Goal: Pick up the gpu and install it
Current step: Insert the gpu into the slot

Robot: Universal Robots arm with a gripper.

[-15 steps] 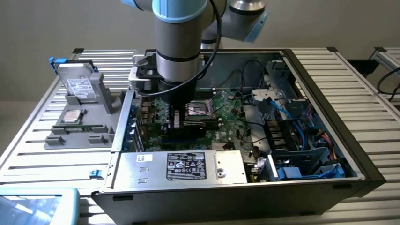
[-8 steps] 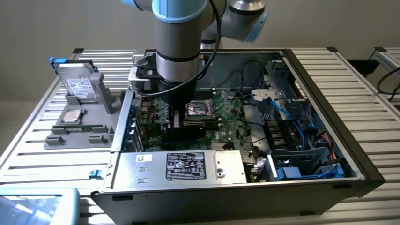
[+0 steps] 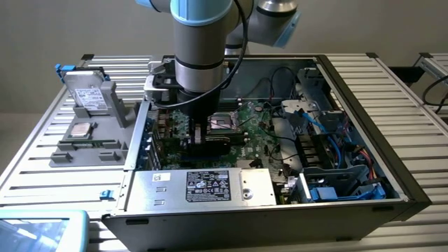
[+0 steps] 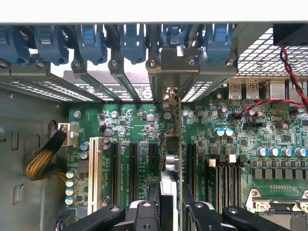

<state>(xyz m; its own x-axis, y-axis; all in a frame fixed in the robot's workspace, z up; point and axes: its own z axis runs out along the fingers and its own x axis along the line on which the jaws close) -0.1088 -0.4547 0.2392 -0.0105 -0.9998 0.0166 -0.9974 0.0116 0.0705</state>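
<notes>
The gpu [image 4: 172, 161] stands edge-on over the green motherboard [image 4: 231, 149], seen as a thin vertical card. Its silver bracket end [image 4: 168, 65] sits at the case's rear slot openings. My gripper [image 4: 168, 211] is shut on the card, with one black finger [image 4: 151, 207] pressed against each side. The card runs between the black expansion slots [image 4: 132, 163]; I cannot tell whether it sits fully in one. In the exterior view the arm reaches straight down into the open computer case [image 3: 364, 100], with the gripper [image 3: 198, 137] low over the board and the dark gpu [image 3: 210, 144] under it.
A row of blue retention clips [image 4: 91, 41] lines the rear wall above the slots. The CPU socket [image 3: 225, 122] lies just beside the gripper. A labelled silver box [image 3: 203, 186] fills the case front. Cables and a drive cage [image 3: 329, 157] crowd the exterior view's right. A hard drive [image 3: 91, 97] stands on a grey fixture outside.
</notes>
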